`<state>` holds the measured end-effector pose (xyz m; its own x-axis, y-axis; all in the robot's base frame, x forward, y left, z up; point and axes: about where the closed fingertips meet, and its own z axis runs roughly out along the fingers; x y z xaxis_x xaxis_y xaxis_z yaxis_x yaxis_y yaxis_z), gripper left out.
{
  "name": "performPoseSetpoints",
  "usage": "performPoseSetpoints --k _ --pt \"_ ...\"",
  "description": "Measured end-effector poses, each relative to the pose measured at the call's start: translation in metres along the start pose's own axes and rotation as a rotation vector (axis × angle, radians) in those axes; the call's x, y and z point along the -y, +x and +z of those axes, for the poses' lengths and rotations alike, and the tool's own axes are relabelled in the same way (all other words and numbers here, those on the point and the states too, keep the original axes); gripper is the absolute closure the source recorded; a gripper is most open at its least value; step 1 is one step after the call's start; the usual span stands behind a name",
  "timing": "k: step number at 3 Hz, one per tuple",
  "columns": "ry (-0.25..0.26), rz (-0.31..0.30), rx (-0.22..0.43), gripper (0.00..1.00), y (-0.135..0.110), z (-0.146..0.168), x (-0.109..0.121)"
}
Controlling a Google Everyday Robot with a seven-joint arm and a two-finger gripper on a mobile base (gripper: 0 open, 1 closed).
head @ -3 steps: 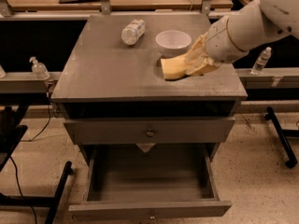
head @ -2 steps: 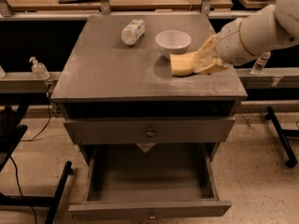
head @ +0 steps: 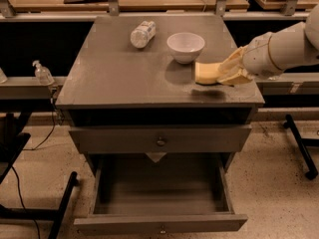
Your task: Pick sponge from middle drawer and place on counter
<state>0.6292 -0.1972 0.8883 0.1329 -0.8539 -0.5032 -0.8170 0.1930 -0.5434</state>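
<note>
Surface [head: 124,78], right edge: claw [head: 225,73] pinches sponge [head: 204,72], seemingly just above it. Lower flat, clear of bowl [head: 185,46], then release.

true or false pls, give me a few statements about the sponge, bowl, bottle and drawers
1. The tool grips the sponge over the right front part of the counter. True.
2. The sponge lies inside the bowl. False: it is outside the bowl, to its right and nearer the counter's front edge.
3. The bottle stands upright. False: it lies on its side, left of the bowl.
4. The lowest drawer is pulled open. True; nothing shows inside it.
5. The drawer above it is also pulled out. False: its front sits closed under the counter.
</note>
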Motion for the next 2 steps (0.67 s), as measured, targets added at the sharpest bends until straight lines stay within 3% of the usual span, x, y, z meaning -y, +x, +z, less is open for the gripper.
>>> performPoseSetpoints --k 2 --pt "-0.035 0.055 0.03 0.5 0.0206 0.0167 -0.01"
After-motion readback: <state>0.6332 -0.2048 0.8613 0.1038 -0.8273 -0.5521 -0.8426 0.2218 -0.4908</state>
